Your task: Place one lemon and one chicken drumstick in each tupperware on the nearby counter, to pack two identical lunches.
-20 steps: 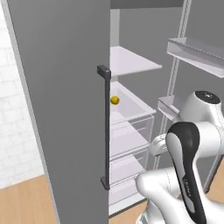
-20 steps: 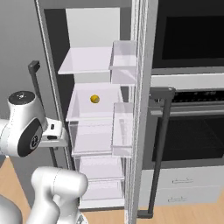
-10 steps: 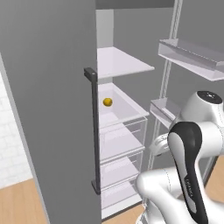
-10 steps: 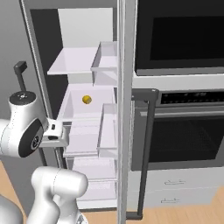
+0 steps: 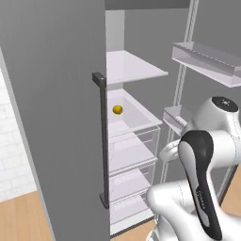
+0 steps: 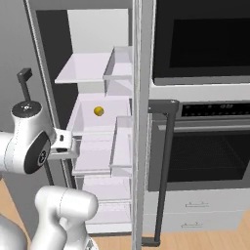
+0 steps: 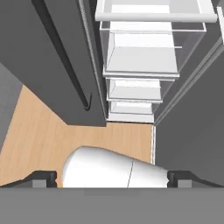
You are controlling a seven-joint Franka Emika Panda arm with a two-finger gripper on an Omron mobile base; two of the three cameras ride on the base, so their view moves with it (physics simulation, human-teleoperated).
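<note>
You are facing the open tall grey fridge, and the one task item you can pick out is the small round yellow lemon (image 5: 117,109), lying by itself on the white shelf tray (image 5: 141,117) in the middle of the compartment; from the right base view the same lemon (image 6: 98,111) sits toward the back of that tray, well clear of its front lip. No drumstick, grey container or wooden worktop is visible from here, so packing has not begun.

The fridge's dark grey door (image 5: 56,117) with its dark vertical bar handle (image 5: 101,141) stands swung out to your right, which leaves the shelves reachable. The arm is folded up close to the base rather than stretched toward the shelf, likely to keep clear of the door and the pale clear door bins (image 5: 207,61) on the right.

The two-finger gripper (image 7: 112,177) points down at the light wooden floor (image 7: 39,135) and the stacked clear lower drawers (image 7: 135,89); its dark tips sit at the far corners of the hand view, so the fingers stand fully apart with nothing between them, though only their ends show. Your next reach probably needs the hand lifted to lemon height
</note>
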